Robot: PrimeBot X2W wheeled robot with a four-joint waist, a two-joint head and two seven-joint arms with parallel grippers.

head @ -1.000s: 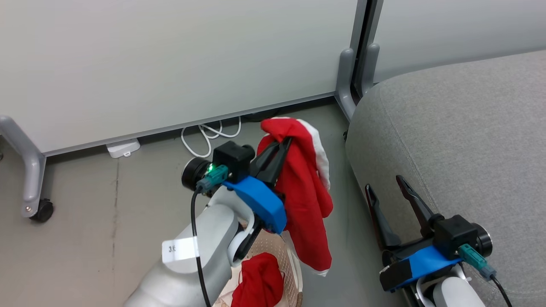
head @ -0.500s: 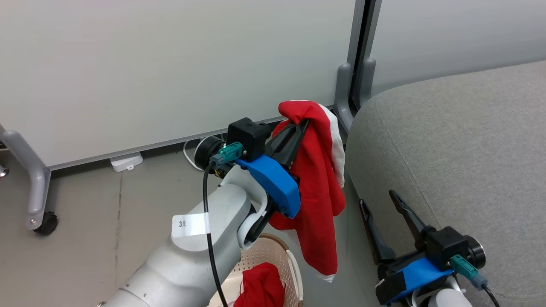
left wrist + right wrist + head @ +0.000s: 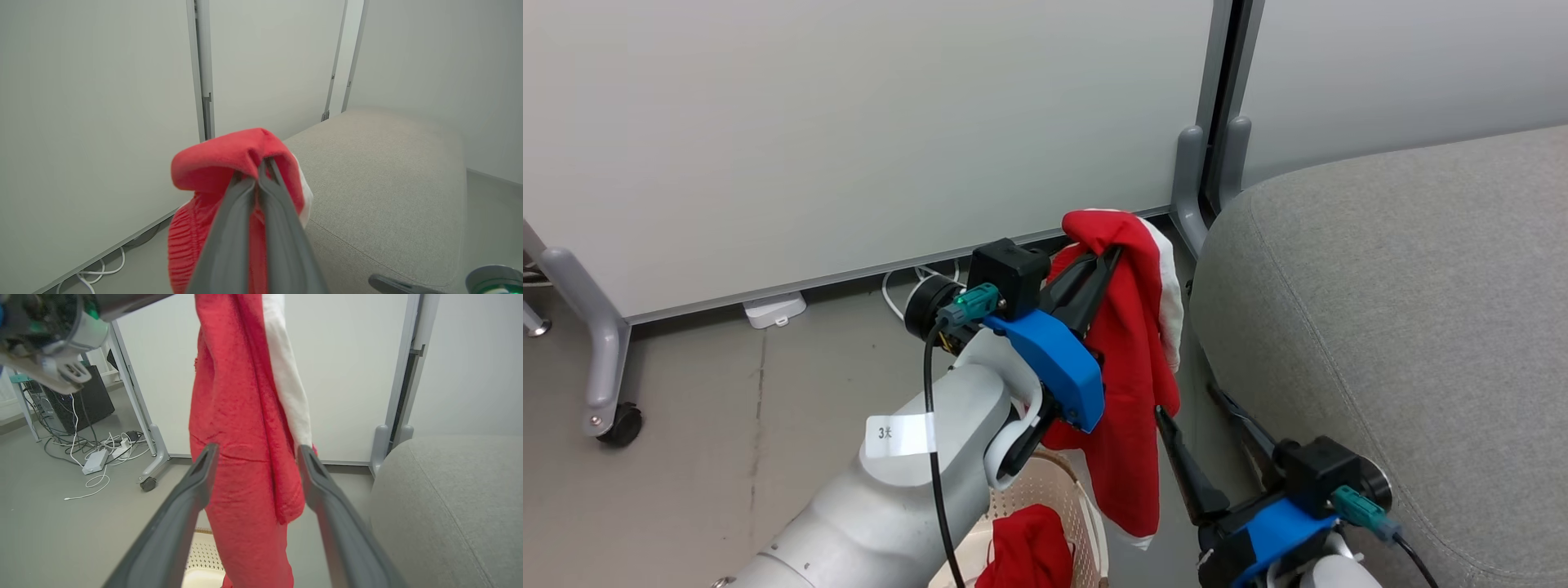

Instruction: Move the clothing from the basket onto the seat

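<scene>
Pinches fold of red garment in left claw, pressed tight together, lifted above basket. Spreads right claw wide, low, near hanging hem, gripping nothing. Dangles red garment just beside grey seat, not on it. Has second red garment bunched inside basket below.

Hanging garment was bright red with white trim, second garment plain red, basket cream-white and perforated, seat light grey, floor was dull grey.
</scene>
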